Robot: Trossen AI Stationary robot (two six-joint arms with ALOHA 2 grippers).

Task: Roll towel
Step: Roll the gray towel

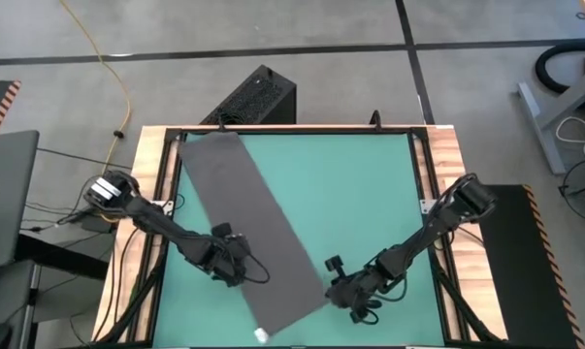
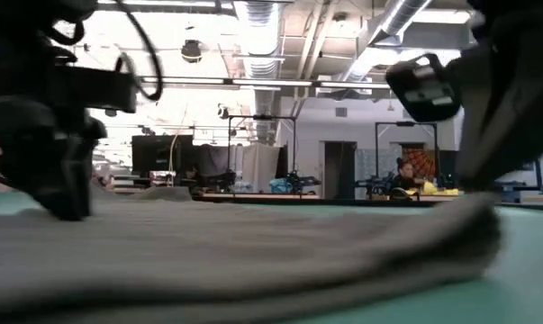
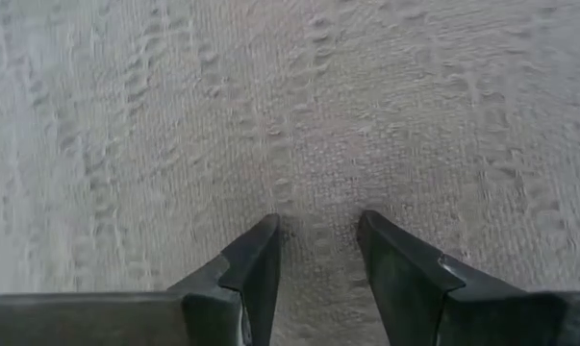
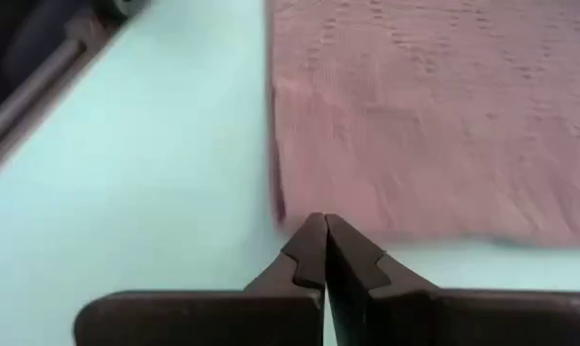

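Two grippers are flanking the towel (image 1: 253, 228), lying flat, diagonal across the table (image 1: 360, 194): left gripper (image 1: 242, 260) fingers parted over cloth, right gripper (image 1: 333, 289) fingers closed beside its lower edge; soft, limp, best pinched at that lower-centre end

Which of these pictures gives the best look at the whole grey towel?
The high view: the towel lies flat as one long strip across the green table. The low view sees only its near edge; the wrist views show just patches of weave or one corner.
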